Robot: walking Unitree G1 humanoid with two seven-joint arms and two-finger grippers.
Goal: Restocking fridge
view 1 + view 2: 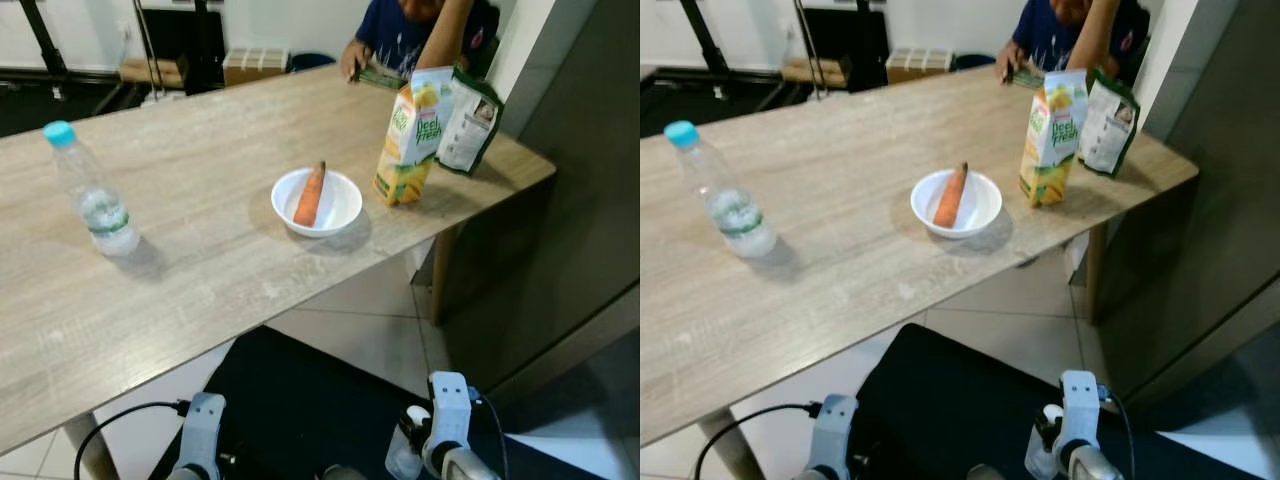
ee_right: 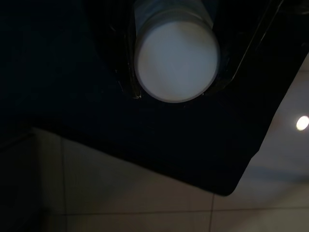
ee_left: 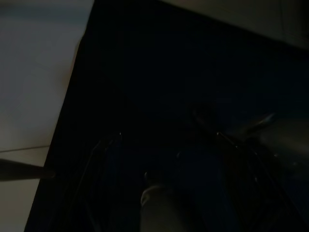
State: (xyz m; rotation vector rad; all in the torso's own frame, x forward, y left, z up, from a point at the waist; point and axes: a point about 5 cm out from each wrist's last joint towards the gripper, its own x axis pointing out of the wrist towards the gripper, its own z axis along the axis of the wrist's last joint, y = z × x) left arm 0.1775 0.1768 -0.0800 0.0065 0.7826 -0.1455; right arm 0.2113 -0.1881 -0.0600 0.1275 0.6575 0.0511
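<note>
Down low, the right end effector (image 2: 175, 48) is closed around a small bottle with a white cap (image 2: 176, 60), its two black fingers pressed to either side of the bottle just below the cap, and it hangs over a black mat (image 1: 320, 400) that lies on the pale tiled floor (image 1: 370, 320). The left end effector (image 3: 164, 145) hangs idle over the same mat in deep shade, and I cannot tell whether its fingers are spread or closed. Above and ahead of both arms runs a long wooden worktop (image 1: 200, 290). Near its front edge sits a white bowl (image 1: 317, 203) with a carrot (image 1: 310, 195) lying in it. Just to the right of the bowl stands a juice carton (image 1: 410, 135), upright, with a green and white pouch (image 1: 468, 118) close behind it near the worktop's corner. Well apart from these, far to the left, a clear water bottle with a blue cap (image 1: 90, 190) stands upright. A person in a dark blue shirt (image 1: 415, 35) sits at the far end of the worktop, one hand resting on it.
</note>
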